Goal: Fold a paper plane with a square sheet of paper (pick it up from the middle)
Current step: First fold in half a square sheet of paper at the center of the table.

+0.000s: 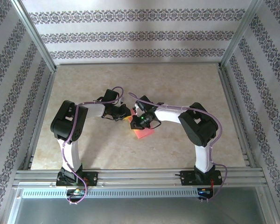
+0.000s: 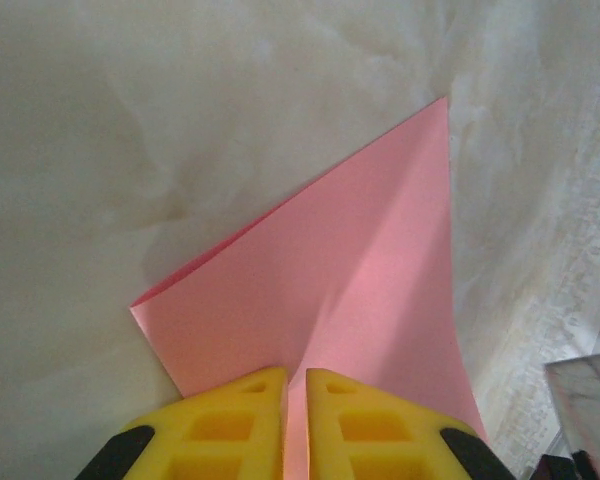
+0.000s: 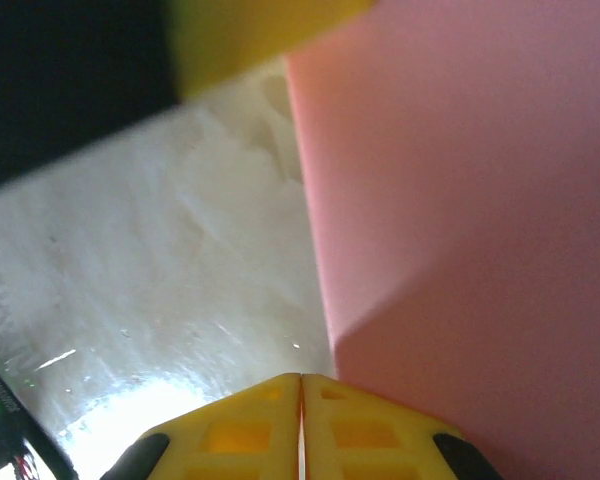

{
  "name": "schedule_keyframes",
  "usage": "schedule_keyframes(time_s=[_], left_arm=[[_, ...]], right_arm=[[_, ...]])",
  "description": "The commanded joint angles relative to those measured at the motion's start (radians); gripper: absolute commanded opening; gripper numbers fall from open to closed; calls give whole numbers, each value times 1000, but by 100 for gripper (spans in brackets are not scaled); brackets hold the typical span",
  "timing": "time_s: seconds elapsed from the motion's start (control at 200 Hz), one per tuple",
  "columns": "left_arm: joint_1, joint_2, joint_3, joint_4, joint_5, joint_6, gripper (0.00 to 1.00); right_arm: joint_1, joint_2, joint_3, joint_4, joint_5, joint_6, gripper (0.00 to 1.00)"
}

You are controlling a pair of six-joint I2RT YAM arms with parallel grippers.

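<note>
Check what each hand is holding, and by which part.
Left hand pinches the folded pink paper at its near edge, on the crease. Right hand is shut beside the paper; a grip cannot be told.

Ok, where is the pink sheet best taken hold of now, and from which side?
Probably at the raised crease, from the left-arm side, as the left gripper does: there the square sheet of paper stands off the table, so it can be pinched from both sides.

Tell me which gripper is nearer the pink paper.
Left. The left gripper is clamped on the paper, which runs between its fingers. The right gripper is shut just beside the paper's edge; contact cannot be told.
</note>
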Motion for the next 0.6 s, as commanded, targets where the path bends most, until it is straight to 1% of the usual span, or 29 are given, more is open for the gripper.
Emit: schedule_keyframes(time_s=[0.0, 0.14, 0.36, 0.595], left_arm=[[6, -14, -2, -5, -4, 10, 14], [6, -46, -7, -3, 10, 6, 15], [-9, -102, -82, 92, 75, -44, 18], [-37, -74, -110, 87, 58, -34, 17]], right_arm=[[-11, 21, -13, 7, 23, 14, 11], [-14, 31, -20, 7, 29, 14, 11], [-22, 42, -30, 4, 35, 15, 11], [-24, 51, -28, -1, 35, 14, 11]])
